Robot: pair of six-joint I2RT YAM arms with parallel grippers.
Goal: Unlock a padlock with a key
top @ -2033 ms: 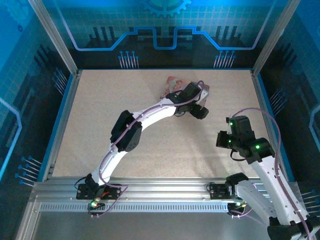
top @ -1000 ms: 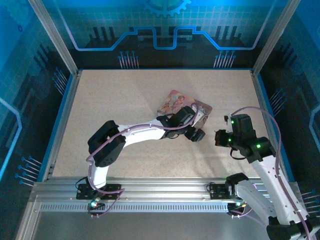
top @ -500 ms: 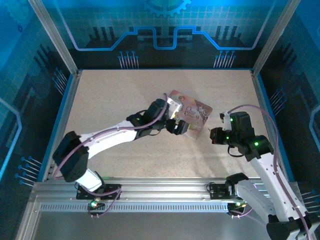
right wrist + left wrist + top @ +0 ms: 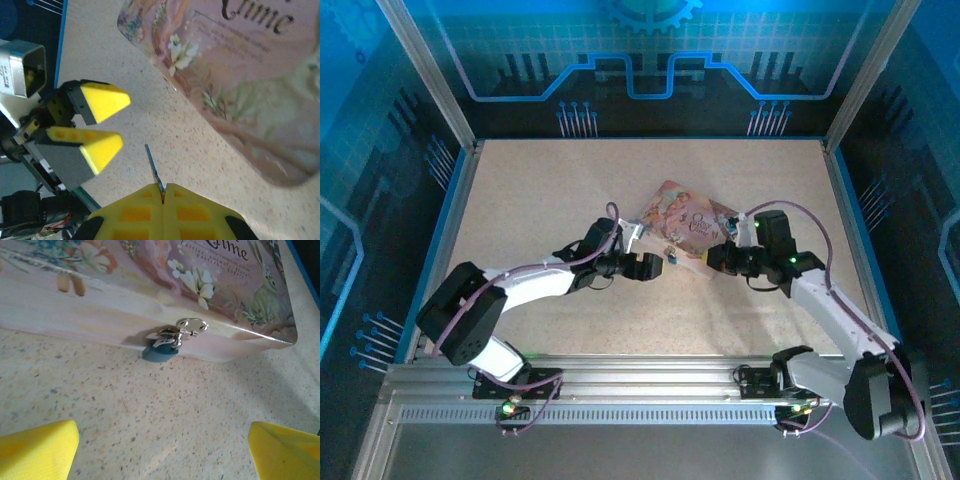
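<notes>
Padlock, tiny and probably light, sits against the near side of the tin; best pinched by its blue body. Left gripper gapes wide; right gripper pinches the thin key.

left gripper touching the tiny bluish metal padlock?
Apart. Left wrist view: speckled table separates the yellow fingertips of the left gripper from the padlock.

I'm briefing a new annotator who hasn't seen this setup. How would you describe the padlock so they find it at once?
Find the flat pink picture-printed tin near the middle of the table, then its near side wall. The padlock sits against that wall: a tiny blue body with silvery metal above it. The key, by contrast, is a thin strip pinched in the right gripper.
</notes>
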